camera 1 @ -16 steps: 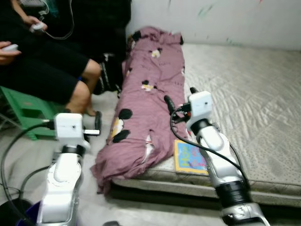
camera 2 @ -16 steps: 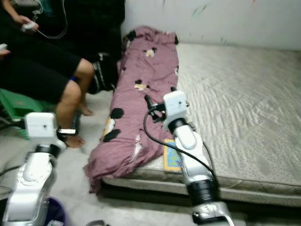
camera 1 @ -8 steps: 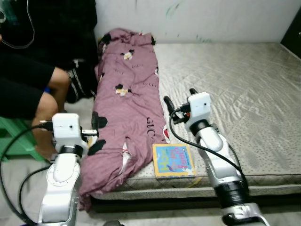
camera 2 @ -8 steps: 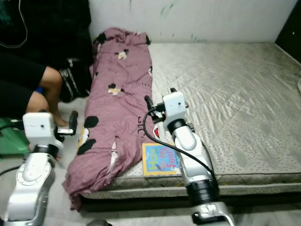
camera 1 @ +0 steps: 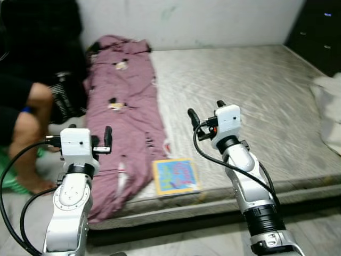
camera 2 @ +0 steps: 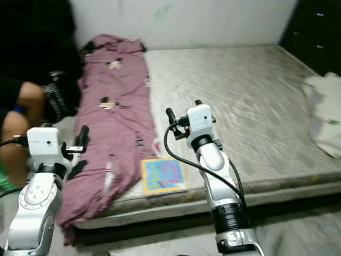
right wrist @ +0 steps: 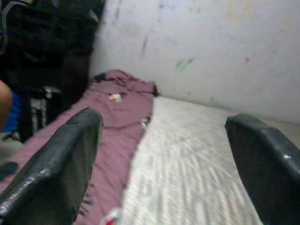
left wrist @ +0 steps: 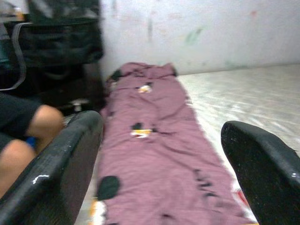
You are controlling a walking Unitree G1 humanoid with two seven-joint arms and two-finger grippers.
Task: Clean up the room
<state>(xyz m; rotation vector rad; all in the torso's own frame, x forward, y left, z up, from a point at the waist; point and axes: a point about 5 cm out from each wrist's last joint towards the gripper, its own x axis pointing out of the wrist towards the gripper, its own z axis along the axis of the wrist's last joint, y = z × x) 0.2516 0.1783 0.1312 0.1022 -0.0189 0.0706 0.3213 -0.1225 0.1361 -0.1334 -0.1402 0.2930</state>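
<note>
A long purple blanket (camera 1: 120, 106) with dark patches lies along the left side of a grey quilted mattress (camera 1: 240, 74) and hangs over its edge. A colourful picture book (camera 1: 174, 176) lies flat at the mattress's front edge, beside the blanket. My left gripper (camera 1: 90, 133) is held up over the blanket's near end, open, with nothing between its fingers (left wrist: 51, 173). My right gripper (camera 1: 205, 111) hovers open above the bare mattress, to the right of the book; its fingers (right wrist: 56, 173) are spread wide and hold nothing.
A person sits at the far left, with a bare knee and leg (camera 1: 29, 122) close to the blanket. A white cloth bundle (camera 1: 329, 106) rests on the mattress's right edge. Dark drawers (camera 1: 319, 26) stand at the back right. A pale wall (camera 1: 186, 16) runs behind.
The camera has swung to the right, so the whole scene has slid left. The white bundle and dark drawers have come into view. Both arms keep their pose.
</note>
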